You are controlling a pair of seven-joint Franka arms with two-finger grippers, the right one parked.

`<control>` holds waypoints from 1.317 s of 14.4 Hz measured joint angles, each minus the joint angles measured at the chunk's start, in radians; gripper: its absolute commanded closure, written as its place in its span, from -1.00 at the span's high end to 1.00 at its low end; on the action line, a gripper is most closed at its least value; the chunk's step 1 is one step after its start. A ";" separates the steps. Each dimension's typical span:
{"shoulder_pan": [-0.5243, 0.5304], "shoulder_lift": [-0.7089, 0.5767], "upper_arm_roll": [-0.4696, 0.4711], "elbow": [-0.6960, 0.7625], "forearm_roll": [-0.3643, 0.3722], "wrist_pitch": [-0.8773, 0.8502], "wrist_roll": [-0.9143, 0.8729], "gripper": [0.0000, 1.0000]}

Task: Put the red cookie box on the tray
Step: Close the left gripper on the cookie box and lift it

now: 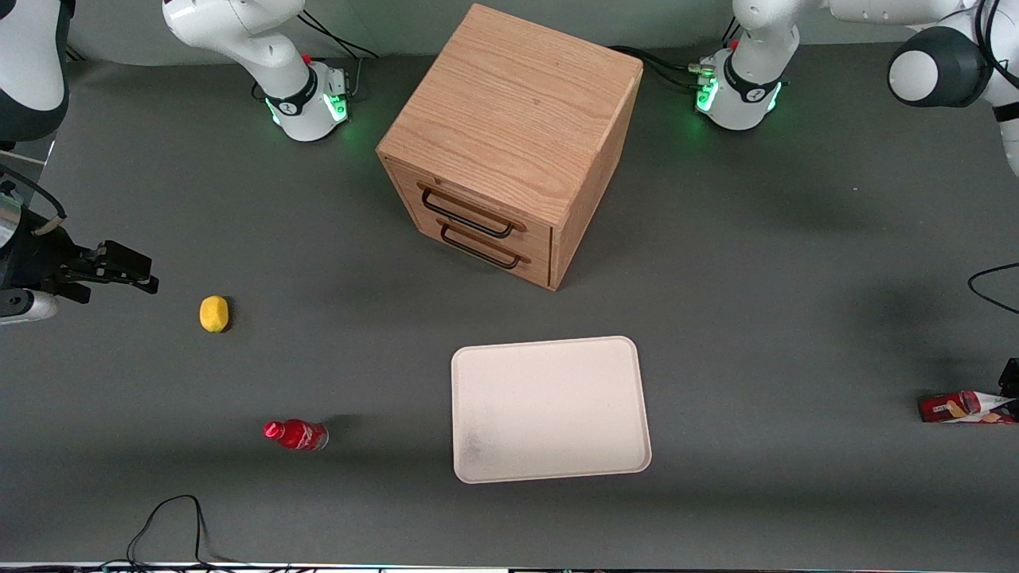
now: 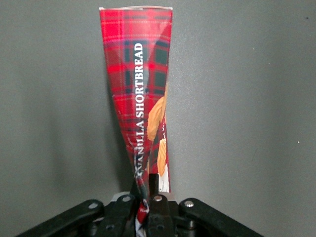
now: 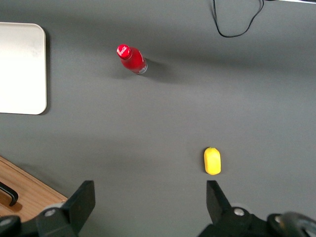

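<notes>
The red cookie box (image 2: 139, 94), a tartan-red carton printed "vanilla shortbread", sticks out from my left gripper (image 2: 148, 197), whose fingers are shut on its squeezed end. In the front view the box (image 1: 965, 407) lies level at the working arm's end of the table, with only a black bit of the gripper (image 1: 1009, 382) showing at the frame's edge. I cannot tell whether the box rests on the table or hangs just above it. The cream-white tray (image 1: 549, 410) lies flat and bare in the middle, nearer to the camera than the cabinet, well apart from the box.
A wooden drawer cabinet (image 1: 509, 143) with two black handles stands farther from the camera than the tray. A yellow lemon-like object (image 1: 213, 313) and a small red bottle (image 1: 296, 434) sit toward the parked arm's end. A black cable (image 1: 171, 517) loops near the front edge.
</notes>
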 measured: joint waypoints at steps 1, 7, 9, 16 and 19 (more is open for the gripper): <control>0.000 0.000 0.000 0.000 0.000 0.000 0.000 -1.00; 0.000 -0.028 0.004 0.090 0.001 -0.160 0.001 -1.00; 0.000 -0.087 0.006 0.117 0.002 -0.254 0.005 -1.00; 0.000 -0.347 0.014 0.135 0.040 -0.498 0.038 -1.00; -0.006 -0.410 0.011 0.129 0.087 -0.531 0.055 -1.00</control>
